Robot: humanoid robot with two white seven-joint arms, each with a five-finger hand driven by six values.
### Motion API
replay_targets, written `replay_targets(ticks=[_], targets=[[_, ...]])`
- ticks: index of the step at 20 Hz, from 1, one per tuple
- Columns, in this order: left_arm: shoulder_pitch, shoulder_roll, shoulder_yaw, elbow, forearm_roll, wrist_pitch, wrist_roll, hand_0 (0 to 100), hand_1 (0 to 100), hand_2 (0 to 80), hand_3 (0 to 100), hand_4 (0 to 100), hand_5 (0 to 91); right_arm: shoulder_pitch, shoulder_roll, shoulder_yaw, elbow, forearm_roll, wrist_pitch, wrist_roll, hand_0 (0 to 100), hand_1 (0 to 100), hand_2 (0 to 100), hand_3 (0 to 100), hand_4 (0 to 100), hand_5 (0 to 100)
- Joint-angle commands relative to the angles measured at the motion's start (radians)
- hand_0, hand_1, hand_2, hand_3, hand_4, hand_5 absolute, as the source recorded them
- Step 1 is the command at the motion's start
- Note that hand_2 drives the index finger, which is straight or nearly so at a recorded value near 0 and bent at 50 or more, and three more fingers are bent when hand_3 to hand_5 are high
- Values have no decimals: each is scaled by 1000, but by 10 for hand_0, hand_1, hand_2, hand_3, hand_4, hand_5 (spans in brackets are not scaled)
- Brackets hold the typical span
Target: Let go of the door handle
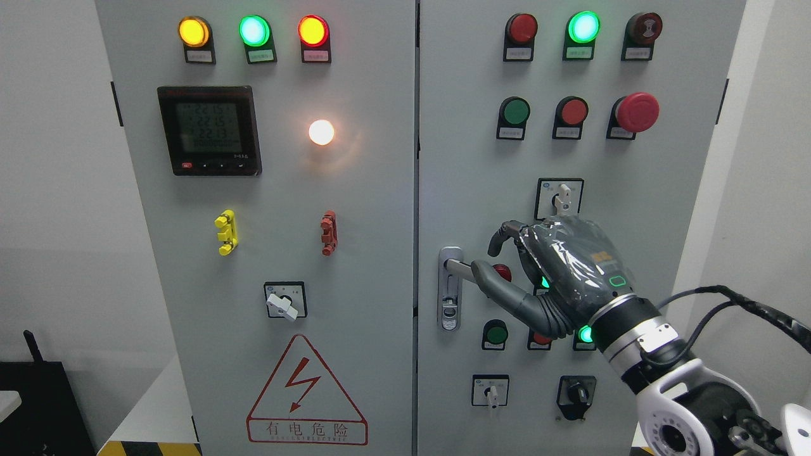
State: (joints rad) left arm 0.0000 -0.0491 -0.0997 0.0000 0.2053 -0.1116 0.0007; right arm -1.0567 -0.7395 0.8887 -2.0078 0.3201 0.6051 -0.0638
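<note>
Door handle (450, 288), one – right hand (557, 278) beside

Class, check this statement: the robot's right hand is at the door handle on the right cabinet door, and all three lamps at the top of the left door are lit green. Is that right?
Not quite. The right hand is at the door handle, but of the three lamps only the middle lamp is green. The left lamp glows yellow and the right lamp orange-red. The head view shows this.

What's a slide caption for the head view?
Right hand at the door handle of the grey control cabinet.
</note>
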Motion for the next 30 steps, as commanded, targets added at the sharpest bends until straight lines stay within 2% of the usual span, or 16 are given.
replay_targets(ticks=[1, 8, 12, 30], targets=[[32, 0, 0, -31, 0, 0, 1, 120, 389, 0, 0, 0, 0, -2, 23, 10, 18, -1, 10, -1, 380, 0, 445, 1000, 1000, 1000], [32, 0, 0, -31, 0, 0, 1, 120, 389, 0, 0, 0, 0, -2, 23, 12, 24, 0, 13, -1, 381, 0, 445, 1000, 1000, 1000], [32, 0, 0, -31, 0, 0, 1, 120, 389, 0, 0, 0, 0, -2, 23, 18, 24, 0, 41, -1, 380, 0, 445, 1000, 1000, 1000], [32, 0, 0, -31, 0, 0, 1, 120, 389, 0, 0, 0, 0, 3, 29, 29, 24, 0, 44, -1, 383, 0, 454, 1000, 1000, 1000]])
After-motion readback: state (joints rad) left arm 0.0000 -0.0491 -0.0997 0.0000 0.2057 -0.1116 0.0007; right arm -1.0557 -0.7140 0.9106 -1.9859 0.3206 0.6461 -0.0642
